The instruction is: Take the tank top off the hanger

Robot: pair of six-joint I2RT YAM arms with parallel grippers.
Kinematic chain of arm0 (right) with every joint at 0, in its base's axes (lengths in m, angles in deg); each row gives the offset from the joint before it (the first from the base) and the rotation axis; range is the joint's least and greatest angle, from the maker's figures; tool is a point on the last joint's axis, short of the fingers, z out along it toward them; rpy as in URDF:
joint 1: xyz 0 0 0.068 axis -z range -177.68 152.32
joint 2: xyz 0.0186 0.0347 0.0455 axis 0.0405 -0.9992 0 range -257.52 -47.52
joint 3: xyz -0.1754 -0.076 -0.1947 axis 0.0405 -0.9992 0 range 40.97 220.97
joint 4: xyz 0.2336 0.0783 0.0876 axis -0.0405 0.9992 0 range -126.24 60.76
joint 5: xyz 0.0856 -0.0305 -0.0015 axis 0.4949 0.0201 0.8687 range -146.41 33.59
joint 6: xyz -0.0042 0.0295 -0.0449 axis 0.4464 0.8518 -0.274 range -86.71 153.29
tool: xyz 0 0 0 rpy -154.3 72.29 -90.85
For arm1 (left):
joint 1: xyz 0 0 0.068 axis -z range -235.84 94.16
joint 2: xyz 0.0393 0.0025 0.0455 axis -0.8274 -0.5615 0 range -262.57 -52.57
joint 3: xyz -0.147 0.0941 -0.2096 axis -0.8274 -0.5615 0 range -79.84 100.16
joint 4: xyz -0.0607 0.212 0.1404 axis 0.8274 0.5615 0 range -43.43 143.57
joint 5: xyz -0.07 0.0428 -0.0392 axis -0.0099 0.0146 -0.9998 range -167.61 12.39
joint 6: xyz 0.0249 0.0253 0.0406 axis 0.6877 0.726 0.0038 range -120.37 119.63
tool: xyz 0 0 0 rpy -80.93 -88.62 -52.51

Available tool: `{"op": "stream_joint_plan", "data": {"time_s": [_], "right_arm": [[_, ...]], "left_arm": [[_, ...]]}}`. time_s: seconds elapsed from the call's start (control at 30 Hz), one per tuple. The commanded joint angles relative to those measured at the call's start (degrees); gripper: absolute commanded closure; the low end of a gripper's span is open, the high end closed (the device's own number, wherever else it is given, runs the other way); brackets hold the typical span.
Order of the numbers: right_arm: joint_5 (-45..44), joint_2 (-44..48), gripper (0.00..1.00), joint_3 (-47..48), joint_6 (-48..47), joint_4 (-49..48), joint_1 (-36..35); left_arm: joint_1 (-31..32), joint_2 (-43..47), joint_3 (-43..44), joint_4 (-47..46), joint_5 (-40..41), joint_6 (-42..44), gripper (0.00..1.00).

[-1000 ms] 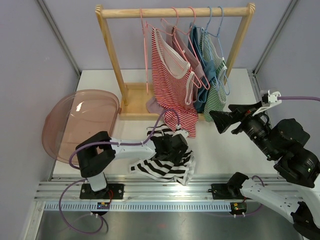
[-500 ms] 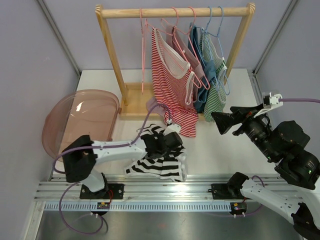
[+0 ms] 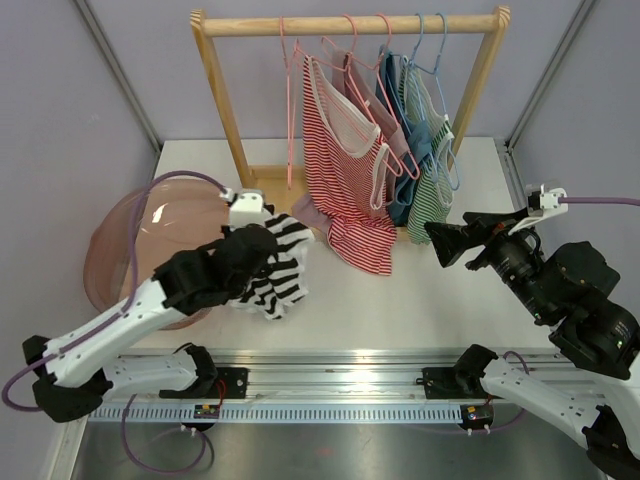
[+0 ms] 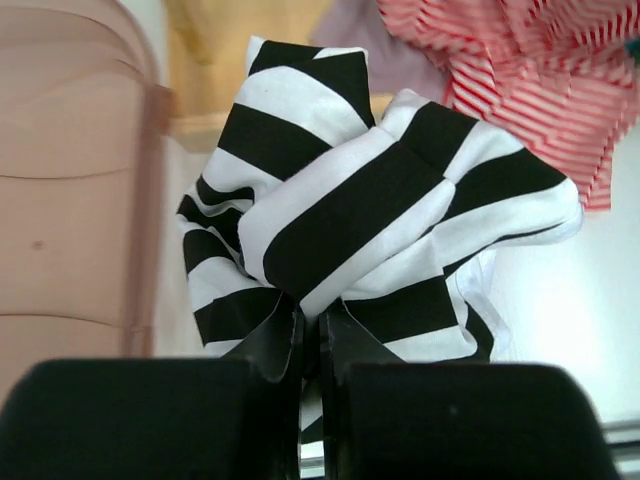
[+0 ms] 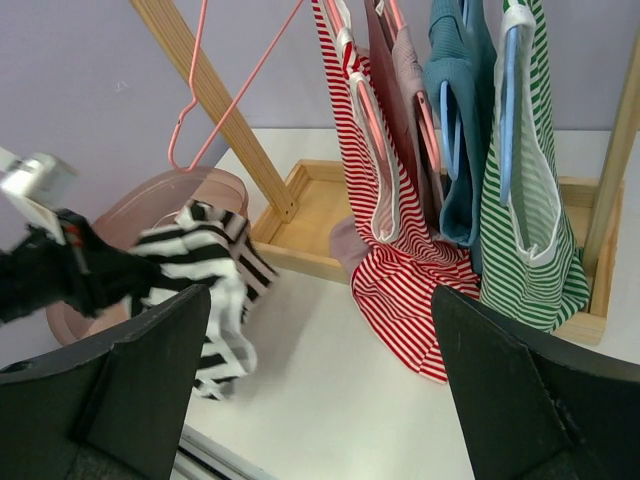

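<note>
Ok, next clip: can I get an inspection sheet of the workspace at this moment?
Surface: white table, no spills seen.
Job's things: black-and-white striped tank top bunched, off any hanger, held up beside the pink tub; bare pink hanger on the wooden rack.
Clutter: red-striped top, blue top and green-striped top hang on the rack.
Grippers: left gripper shut on the black-and-white striped tank top; right gripper open, holding nothing.
Cables: purple cable loops above the left arm.
Surroundings: lavender walls.
</note>
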State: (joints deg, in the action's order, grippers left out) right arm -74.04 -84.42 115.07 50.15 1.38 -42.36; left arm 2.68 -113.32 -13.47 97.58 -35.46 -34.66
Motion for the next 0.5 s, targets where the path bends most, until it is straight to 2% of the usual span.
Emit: {"op": "stream_joint_plan", "data": {"time_s": [0.0,0.1,0.13,0.2,0.23,0.3,0.33,0.4,0.47], "right_arm": [[-2.1,0.0,0.01,1.0,-1.0,-1.3,-0.2],[-2.0,-0.7,0.00,0.8,-1.0,-2.0,-0.2],[-2.1,-1.0,0.01,0.8,-1.0,-2.4,-0.2],[-1.7,-2.0,0.00,1.0,-1.1,-2.6,-0.3],[-1.4,-2.4,0.01,1.0,-1.1,-2.8,-0.2],[-1.2,-3.5,0.01,1.0,-1.2,-3.2,-0.2],[-1.0,-4.0,0.00,1.0,-1.2,-3.6,-0.3],[-1.0,-5.4,0.00,1.6,-1.2,-3.7,-0.2],[-0.9,-7.0,0.01,1.9,-1.3,-3.8,-0.3]], "left_arm": [[-3.8,6.0,5.8,4.9,6.9,2.3,1.00],[-12.1,7.5,8.3,6.5,4.9,5.8,1.00],[-16.7,7.4,8.8,6.6,4.3,6.8,1.00],[-21.1,7.1,10.0,5.9,2.8,10.1,1.00],[-26.2,6.3,10.5,5.6,2.2,12.1,1.00],[-32.5,5.3,11.3,3.6,-1.7,14.1,1.00],[-38.7,4.2,11.6,2.4,-2.9,14.3,1.00],[-43.6,2.8,11.9,1.8,-6.5,13.5,1.00],[-51.6,0.8,11.7,-0.1,-11.1,12.8,1.00]]}}
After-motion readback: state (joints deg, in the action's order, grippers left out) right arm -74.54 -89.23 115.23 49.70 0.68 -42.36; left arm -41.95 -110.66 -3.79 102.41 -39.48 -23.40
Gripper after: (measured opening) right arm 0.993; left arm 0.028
